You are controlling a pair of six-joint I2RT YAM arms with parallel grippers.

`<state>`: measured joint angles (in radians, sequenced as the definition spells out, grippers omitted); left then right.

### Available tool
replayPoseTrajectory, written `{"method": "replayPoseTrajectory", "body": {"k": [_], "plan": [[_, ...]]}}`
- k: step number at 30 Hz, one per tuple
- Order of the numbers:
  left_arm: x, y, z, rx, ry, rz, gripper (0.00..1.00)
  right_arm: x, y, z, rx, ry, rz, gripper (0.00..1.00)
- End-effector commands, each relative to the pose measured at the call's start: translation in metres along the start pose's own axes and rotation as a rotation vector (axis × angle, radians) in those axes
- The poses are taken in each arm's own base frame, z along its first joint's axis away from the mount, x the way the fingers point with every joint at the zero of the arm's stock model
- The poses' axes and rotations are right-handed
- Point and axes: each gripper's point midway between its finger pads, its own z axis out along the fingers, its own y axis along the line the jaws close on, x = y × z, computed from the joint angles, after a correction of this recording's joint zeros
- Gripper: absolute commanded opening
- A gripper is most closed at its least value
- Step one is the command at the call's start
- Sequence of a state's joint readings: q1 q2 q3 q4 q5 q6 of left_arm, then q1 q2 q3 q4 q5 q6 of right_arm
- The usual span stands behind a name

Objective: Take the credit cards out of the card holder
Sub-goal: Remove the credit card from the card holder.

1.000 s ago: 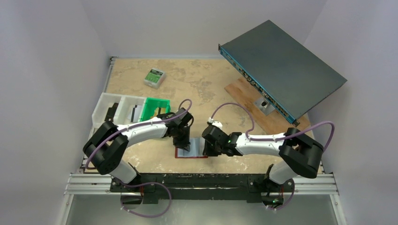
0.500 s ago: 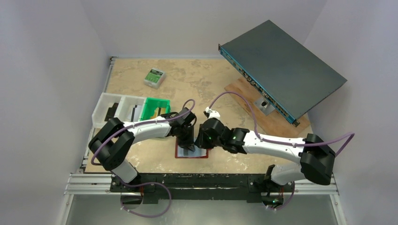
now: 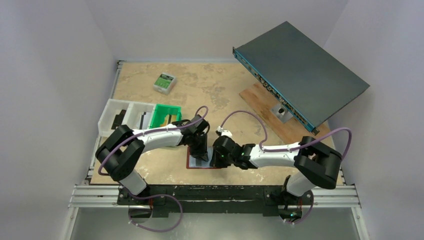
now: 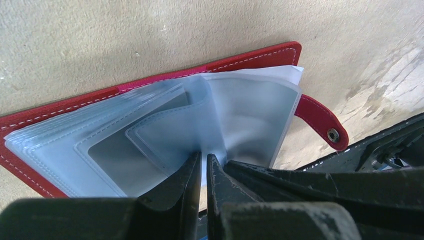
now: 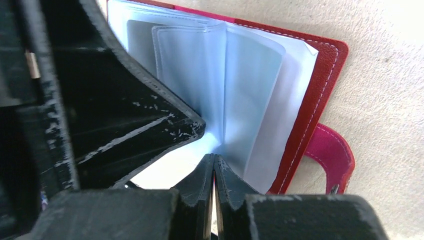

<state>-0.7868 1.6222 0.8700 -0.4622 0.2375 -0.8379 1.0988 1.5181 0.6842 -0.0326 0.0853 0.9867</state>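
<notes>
Top view: the card holder [image 3: 196,165] lies open and flat on the bench [image 3: 225,85] at about 6 o'clock, close to the near edge and between the two arms. The left end effector [image 3: 200,152] comes down on it from 10 o'clock and the right end effector [image 3: 216,159] from 3 o'clock, the two almost touching over the open pages. Left wrist view: the fingers are pressed nearly together, their tips set at the fold of the pale plastic sleeves [image 4: 240,115]. Whether a thin sleeve leaf is caught between them cannot be told. The snap tab [image 4: 322,125] projects at 3 o'clock. Right wrist view: the fingers are pressed together with nothing seen between them, their tips at the foot of a raised sleeve. No credit cards can be made out with certainty, since the sleeves look translucent and a white sheet at the outer edge is ambiguous. Step in hand, as judged: leafing through and steadying the sleeves to find a card, with no card extracted so far. The next move likely calls for one end effector to pin the holder while the other spreads slightly and pinches an exposed card edge, then draws it out along its pocket. A green bin [image 3: 162,115] stands at 10 o'clock of the holder.
</notes>
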Motion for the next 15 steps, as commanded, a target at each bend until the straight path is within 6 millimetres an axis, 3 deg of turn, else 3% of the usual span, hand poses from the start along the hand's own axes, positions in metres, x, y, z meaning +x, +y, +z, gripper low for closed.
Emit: {"method": "replayPoseTrajectory", "body": {"k": [1,8,15], "plan": [[-0.002,-0.001,0.003,0.0,-0.001,-0.002,0.08,-0.003,0.014,0.007,-0.075,-0.029,0.061,0.03],[-0.004,-0.007,-0.007,0.024,-0.019,0.014,0.09,0.007,-0.008,0.019,0.034,0.004,0.083,0.03],[-0.011,-0.009,-0.038,0.021,-0.082,0.046,0.17,0.02,-0.024,0.028,0.112,0.059,0.091,0.01]]}}
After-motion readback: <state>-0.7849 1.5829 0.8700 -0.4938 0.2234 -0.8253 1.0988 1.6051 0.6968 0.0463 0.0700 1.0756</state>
